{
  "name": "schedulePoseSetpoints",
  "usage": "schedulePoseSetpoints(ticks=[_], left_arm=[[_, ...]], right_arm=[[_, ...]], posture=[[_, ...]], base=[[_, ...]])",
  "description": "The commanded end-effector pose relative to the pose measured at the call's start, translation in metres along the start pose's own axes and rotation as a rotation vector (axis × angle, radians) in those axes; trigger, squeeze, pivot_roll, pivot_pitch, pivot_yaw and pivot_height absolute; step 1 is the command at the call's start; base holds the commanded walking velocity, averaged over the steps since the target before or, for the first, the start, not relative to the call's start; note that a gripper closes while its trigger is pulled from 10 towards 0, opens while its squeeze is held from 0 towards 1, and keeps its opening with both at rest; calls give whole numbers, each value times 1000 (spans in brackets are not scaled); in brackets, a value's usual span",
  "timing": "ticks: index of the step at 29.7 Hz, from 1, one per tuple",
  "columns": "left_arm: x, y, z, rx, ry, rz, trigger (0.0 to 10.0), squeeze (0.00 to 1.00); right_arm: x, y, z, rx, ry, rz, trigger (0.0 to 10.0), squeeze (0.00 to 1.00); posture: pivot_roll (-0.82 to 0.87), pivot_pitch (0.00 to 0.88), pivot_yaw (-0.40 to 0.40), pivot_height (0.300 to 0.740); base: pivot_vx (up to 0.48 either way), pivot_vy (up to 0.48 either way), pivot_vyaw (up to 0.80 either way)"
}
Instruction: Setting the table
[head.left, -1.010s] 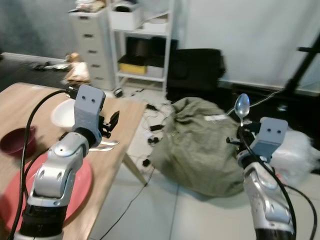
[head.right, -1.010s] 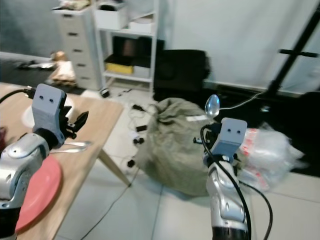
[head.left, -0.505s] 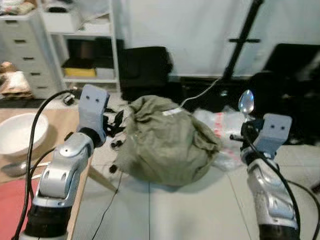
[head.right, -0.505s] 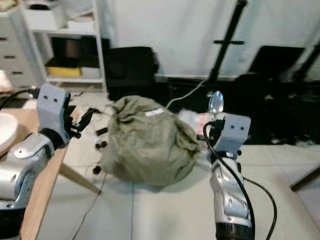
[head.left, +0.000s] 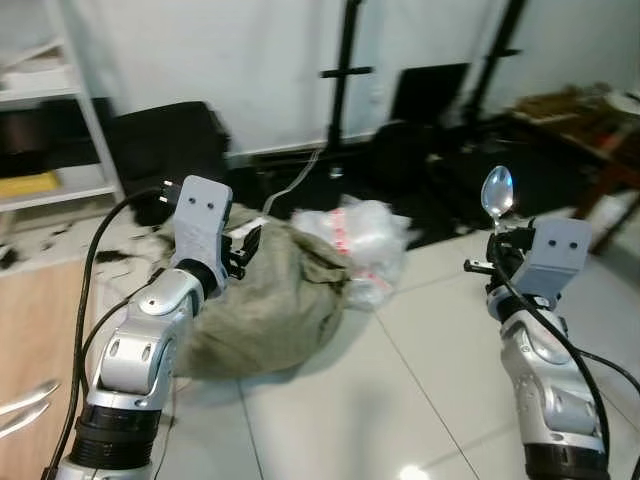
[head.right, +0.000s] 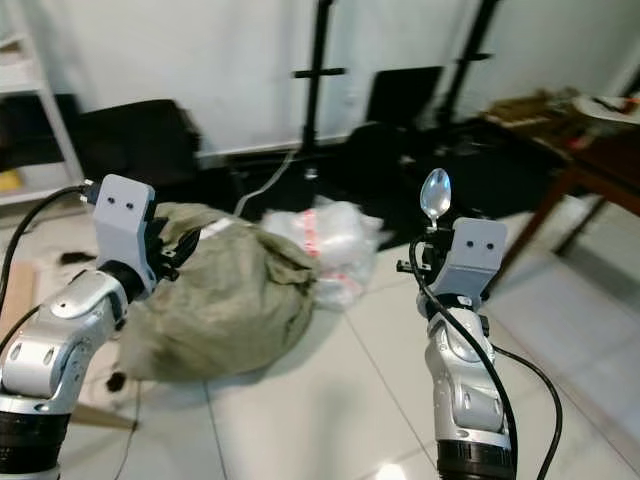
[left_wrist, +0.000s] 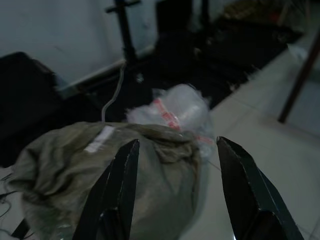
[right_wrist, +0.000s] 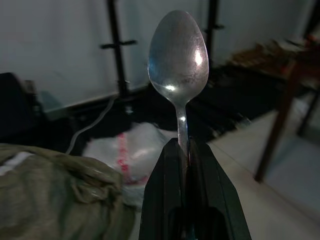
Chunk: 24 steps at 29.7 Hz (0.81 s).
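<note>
You carry the spoon (right_wrist: 178, 60) upright, pinched in your right gripper (right_wrist: 182, 150), left gripper (left_wrist: 175, 165) spread wide and empty; next, find a table to lay it on.

The head's two eyes look forward and down across the floor (head.left: 420, 380). Both wrist views look along their pincers, sharing the green sack (head.right: 230, 290) and plastic bag (left_wrist: 180, 102).

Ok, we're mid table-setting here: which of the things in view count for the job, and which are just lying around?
For the job:
- spoon, upright, clamped in the right gripper
- wooden table with cutlery at its edge
- left gripper, fingers open, holding nothing

Lying about:
- olive cloth sack on the floor
- clear plastic bag beside it
- black stands
- white shelf
</note>
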<state>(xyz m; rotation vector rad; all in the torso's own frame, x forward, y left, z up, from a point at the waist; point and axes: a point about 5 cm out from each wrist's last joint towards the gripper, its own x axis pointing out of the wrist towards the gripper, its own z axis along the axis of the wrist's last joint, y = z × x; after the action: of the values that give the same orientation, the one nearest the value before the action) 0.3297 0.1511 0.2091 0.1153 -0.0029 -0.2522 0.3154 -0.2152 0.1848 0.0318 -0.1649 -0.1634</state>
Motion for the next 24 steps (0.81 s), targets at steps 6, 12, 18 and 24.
schedulePoseSetpoints(ticks=[6, 12, 18, 24], left_arm=[[6, -4, 1, -10, -8, -46, 10000, 0], [5, -9, 0, -77, -25, -62, 10000, 0], [6, -12, -4, 22, -58, -52, 10000, 0], [11, -13, -1, 72, -118, -11, 10000, 63]], right_arm=[[-11, -1, -14, -9, 39, -23, 10000, 0], [-18, 3, -22, -4, 67, -10, 10000, 0], [-21, 0, -26, 14, 81, -20, 10000, 0], [-24, 9, -27, 55, 84, -6, 10000, 0]], posture=[[-95, 0, 102, 740], [-101, 0, 117, 740], [-112, 0, 114, 740], [-108, 0, 106, 740]], base=[[0, 0, -800], [0, 0, -800], [0, 0, -800], [325, 0, -573]])
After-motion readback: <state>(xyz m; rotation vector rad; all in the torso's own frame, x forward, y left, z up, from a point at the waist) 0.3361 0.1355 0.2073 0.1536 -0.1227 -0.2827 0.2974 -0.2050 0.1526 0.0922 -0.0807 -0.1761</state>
